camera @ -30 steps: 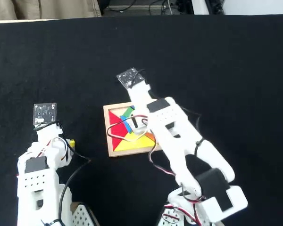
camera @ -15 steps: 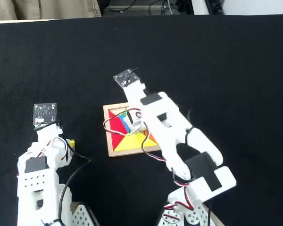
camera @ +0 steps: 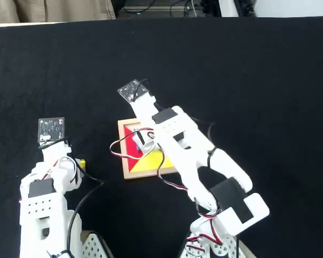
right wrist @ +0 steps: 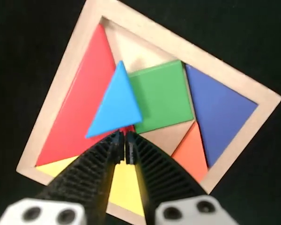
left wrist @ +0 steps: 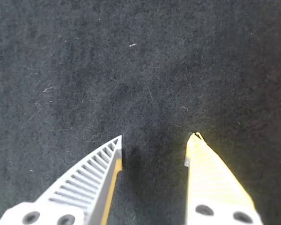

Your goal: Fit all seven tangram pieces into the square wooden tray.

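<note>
Right wrist view: triangle point(right wrist: 114, 105) apex opposite jaws

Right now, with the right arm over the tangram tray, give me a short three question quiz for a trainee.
1. True or false: the left gripper is open over bare black table.
2. What colour is the triangle just ahead of the right gripper's closed tips? A yellow, B light blue, C orange.
3. Fill in: the square piece in the wooden tray is ___.
Key: 1 true; 2 B; 3 green.
</note>
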Robot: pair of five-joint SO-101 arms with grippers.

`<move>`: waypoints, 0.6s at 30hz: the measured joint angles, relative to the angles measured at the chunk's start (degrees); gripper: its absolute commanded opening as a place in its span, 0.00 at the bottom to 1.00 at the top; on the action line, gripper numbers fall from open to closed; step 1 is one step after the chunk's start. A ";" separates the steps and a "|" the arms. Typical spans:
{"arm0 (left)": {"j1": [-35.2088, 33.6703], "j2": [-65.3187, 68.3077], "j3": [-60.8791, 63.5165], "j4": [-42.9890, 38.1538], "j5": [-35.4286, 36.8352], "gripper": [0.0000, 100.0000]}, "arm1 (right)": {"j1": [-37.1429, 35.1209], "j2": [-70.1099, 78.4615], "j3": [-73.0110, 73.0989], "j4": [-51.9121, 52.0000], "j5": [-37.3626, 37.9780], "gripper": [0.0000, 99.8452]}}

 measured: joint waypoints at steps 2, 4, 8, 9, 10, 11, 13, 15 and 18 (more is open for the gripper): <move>0.00 0.00 0.00 0.00 0.00 0.22 | 0.00 0.00 0.00 -0.09 0.00 0.01; 0.00 0.00 0.00 0.00 0.00 0.22 | 0.00 0.00 0.00 -0.44 0.00 0.01; 0.00 0.00 0.00 0.00 0.00 0.22 | 0.00 0.00 0.00 -0.44 0.00 0.01; 0.00 0.00 0.00 0.00 0.00 0.22 | 0.00 0.00 0.00 -0.44 0.00 0.01; 0.00 0.00 0.00 0.00 0.00 0.22 | -0.09 0.00 0.00 -0.44 0.00 0.01; 0.00 0.00 0.00 0.00 0.00 0.22 | -0.44 0.00 0.00 -0.44 -0.09 0.01; 0.00 0.00 0.00 0.00 0.00 0.22 | -1.49 0.00 0.00 -0.44 0.00 0.01; 0.00 0.00 0.00 0.00 0.00 0.22 | -2.99 0.00 0.00 -0.44 -0.09 0.01; 0.00 0.00 0.00 0.00 0.00 0.22 | -5.10 0.00 0.00 -0.44 0.00 0.01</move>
